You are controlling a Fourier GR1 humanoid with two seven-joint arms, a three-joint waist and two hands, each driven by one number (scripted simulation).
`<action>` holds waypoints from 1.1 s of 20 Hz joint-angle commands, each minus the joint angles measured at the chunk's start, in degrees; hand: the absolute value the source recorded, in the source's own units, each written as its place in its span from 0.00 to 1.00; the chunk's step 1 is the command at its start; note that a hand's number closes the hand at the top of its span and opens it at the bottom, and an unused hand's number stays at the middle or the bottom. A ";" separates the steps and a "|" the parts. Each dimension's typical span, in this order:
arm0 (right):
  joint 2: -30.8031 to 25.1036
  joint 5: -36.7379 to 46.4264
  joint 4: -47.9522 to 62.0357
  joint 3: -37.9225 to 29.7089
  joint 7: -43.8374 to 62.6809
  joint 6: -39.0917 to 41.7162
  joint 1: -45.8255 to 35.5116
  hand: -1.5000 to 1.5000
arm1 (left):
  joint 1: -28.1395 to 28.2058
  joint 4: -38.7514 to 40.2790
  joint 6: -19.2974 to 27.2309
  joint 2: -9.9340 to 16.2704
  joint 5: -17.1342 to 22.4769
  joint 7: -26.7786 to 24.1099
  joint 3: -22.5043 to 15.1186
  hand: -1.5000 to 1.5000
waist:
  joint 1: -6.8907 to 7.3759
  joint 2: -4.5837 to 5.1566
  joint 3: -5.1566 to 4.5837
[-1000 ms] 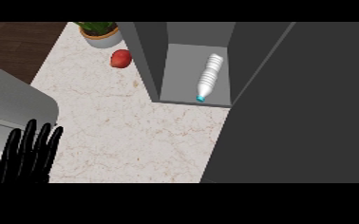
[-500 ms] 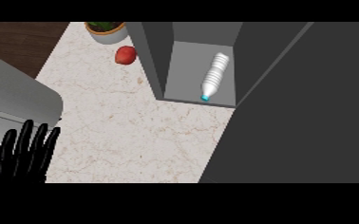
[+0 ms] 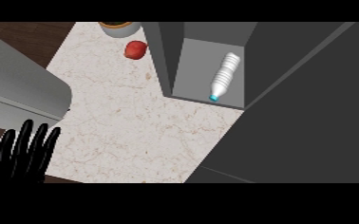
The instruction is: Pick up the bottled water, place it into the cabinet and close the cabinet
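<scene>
The bottled water [image 3: 223,77], clear with a blue cap, lies on its side inside the grey cabinet [image 3: 193,52], cap pointing toward the front edge. The cabinet's wide dark door [image 3: 301,123] covers the right of the head view and stands open, clear of the opening. My left hand [image 3: 28,152] rests at the lower left, fingers straight and up, holding nothing and far from the bottle. My right hand does not show.
A red apple [image 3: 135,49] lies on the marble counter [image 3: 133,123] left of the cabinet. A potted plant's rim [image 3: 118,25] shows at the top edge. A grey appliance [image 3: 28,92] fills the left side.
The view has shifted: cabinet, bottle and apple sit slightly further right, and the potted plant slid toward the top edge. The left hand has stayed in about the same place.
</scene>
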 commanded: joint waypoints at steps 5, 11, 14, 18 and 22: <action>7.77 -0.33 6.18 -7.28 -2.65 -14.13 -0.83 1.00 | 1.47 0.32 -0.52 0.59 0.35 -0.41 1.16 0.00 | -2.82 -0.36 0.34; 7.83 -0.10 7.78 -12.23 -5.46 -19.75 0.01 1.00 | 2.26 1.07 -0.44 0.26 1.19 -0.80 2.25 0.00 | -3.79 -0.24 0.35; 7.86 -0.81 11.35 -16.05 -6.66 -22.65 -2.98 1.00 | 1.73 0.95 -1.02 -0.09 0.76 -1.31 1.79 0.00 | -3.07 -0.05 0.40; 7.98 -1.54 18.49 -20.11 -7.20 -29.01 -12.90 1.00 | 1.76 0.99 -2.45 0.87 1.89 -0.22 2.05 0.00 | -1.33 -0.26 0.49; 8.10 -3.10 29.35 -22.34 -7.48 -37.67 -26.00 1.00 | 1.06 1.45 -3.07 0.85 1.80 -0.18 2.13 0.00 | -1.29 -0.56 0.64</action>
